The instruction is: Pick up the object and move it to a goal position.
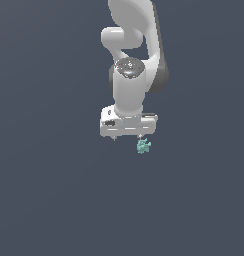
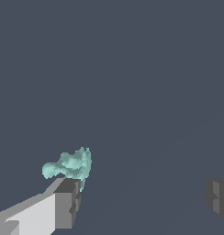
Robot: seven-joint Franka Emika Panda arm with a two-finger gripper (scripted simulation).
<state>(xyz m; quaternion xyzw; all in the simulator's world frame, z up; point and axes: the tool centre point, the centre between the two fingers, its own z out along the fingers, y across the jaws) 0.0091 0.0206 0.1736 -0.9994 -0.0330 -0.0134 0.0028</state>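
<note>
Right now you are looking at a white robot arm (image 1: 136,45) against a plain, dark grey-blue backdrop that fills both views. In the exterior view, the arm comes down from the top edge and ends in a broad white hand piece. Its gripper (image 1: 127,137) points downward, and only the small tips of its fingers poke out beneath the hand piece.

The object (image 1: 143,146), a tiny teal-green knobbly lump with small protrusions, sits just below the gripper, under the fingertip on the exterior view's right. It is far smaller than the hand piece above it.

In the wrist view, the gripper (image 2: 143,198) stands wide open. You see one finger (image 2: 63,204) with a grey pad on one side of the frame and the other finger (image 2: 218,198) far across at the opposite edge, with a broad gap of bare backdrop between them. The object (image 2: 70,166) appears right against the tip of the first finger, not in the gap between the two. Whether it actually touches that fingertip cannot be told from either view.
</note>
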